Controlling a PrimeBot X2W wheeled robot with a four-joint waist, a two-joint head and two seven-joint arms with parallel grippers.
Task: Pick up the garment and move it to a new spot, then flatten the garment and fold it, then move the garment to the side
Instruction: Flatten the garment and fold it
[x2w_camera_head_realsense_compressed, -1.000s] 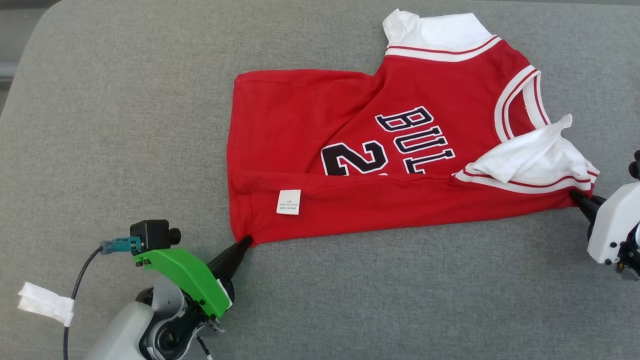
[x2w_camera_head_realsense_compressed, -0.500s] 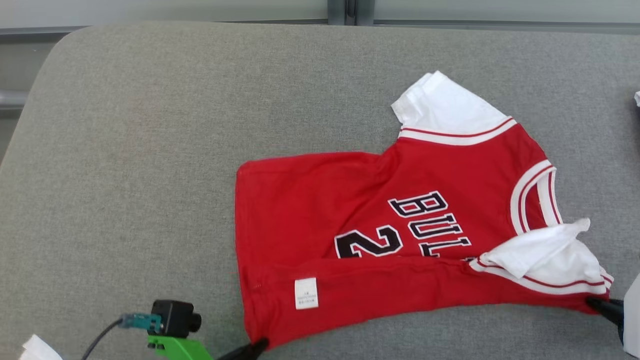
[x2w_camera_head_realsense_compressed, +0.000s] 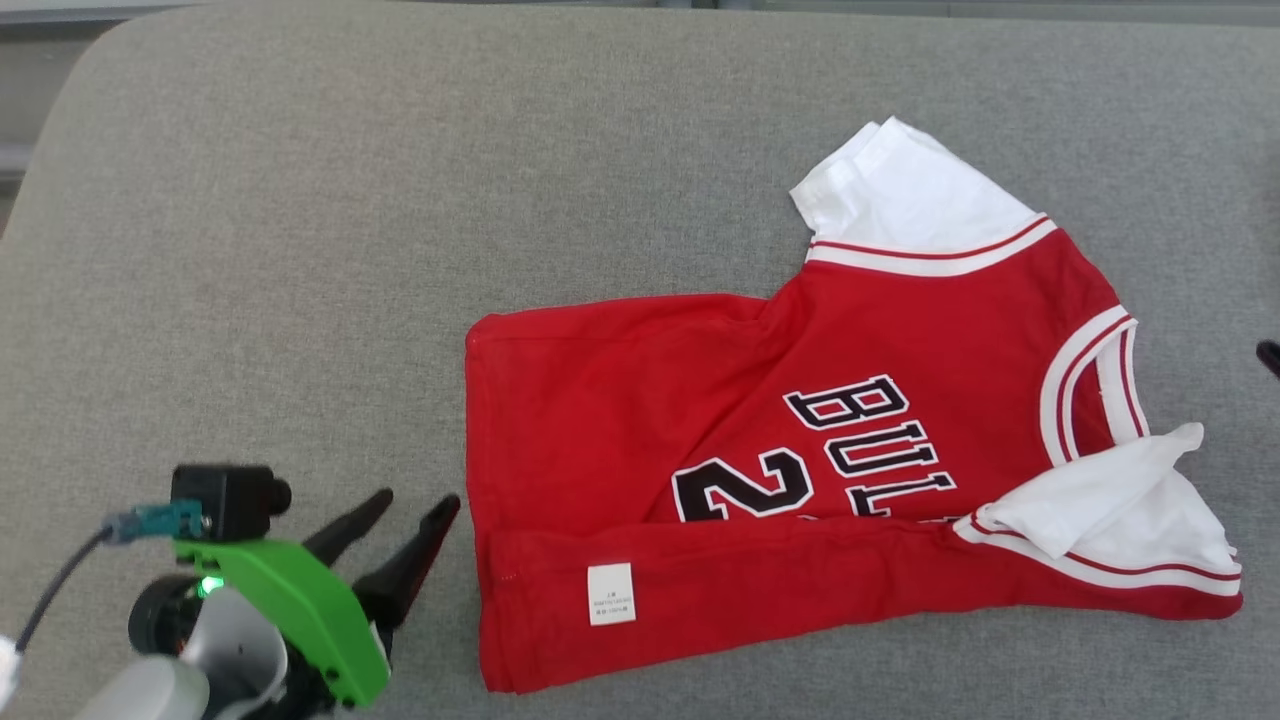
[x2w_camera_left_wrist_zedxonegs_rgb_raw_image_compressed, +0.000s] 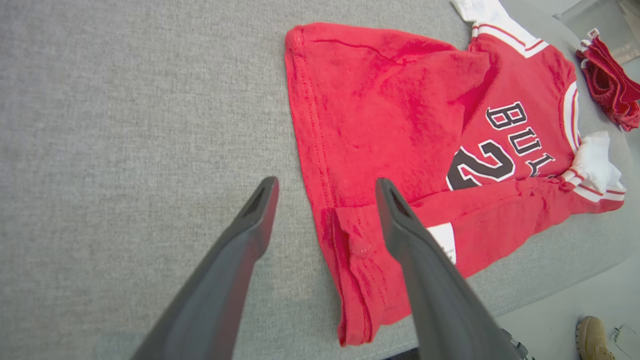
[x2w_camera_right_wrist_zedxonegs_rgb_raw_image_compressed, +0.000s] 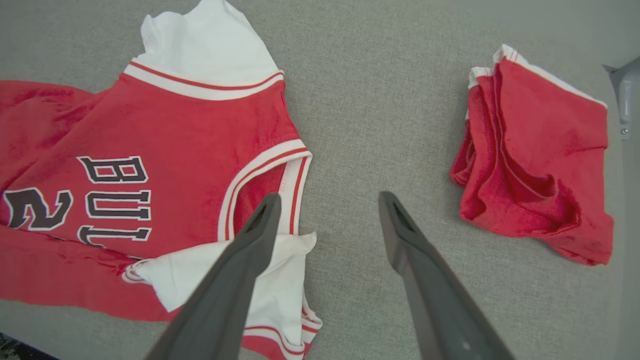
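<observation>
The red jersey (x2w_camera_head_realsense_compressed: 640, 400) with white sleeves and black lettering lies flat on the grey cushion (x2w_camera_head_realsense_compressed: 250, 250). Its near long edge is folded over, so a white label (x2w_camera_head_realsense_compressed: 610, 594) shows. My left gripper (x2w_camera_head_realsense_compressed: 415, 505) is open just left of the jersey's hem, touching nothing. In the left wrist view the left gripper (x2w_camera_left_wrist_zedxonegs_rgb_raw_image_compressed: 326, 182) straddles the hem edge of the jersey (x2w_camera_left_wrist_zedxonegs_rgb_raw_image_compressed: 390, 110) from above. My right gripper (x2w_camera_right_wrist_zedxonegs_rgb_raw_image_compressed: 327, 200) is open just right of the collar and the crumpled white sleeve (x2w_camera_right_wrist_zedxonegs_rgb_raw_image_compressed: 225, 270). One dark fingertip (x2w_camera_head_realsense_compressed: 1268, 355) of it shows at the head view's right edge.
A second red garment (x2w_camera_right_wrist_zedxonegs_rgb_raw_image_compressed: 540, 165) lies bunched to the right of the jersey, also seen as a red garment (x2w_camera_left_wrist_zedxonegs_rgb_raw_image_compressed: 610, 85) in the left wrist view. The cushion's front edge drops to the floor, where a shoe (x2w_camera_left_wrist_zedxonegs_rgb_raw_image_compressed: 592, 337) stands.
Both grippers have let go of the jersey's near corners and opened. The left one lifted a little, the right one somewhat more. The head camera also shifted.
</observation>
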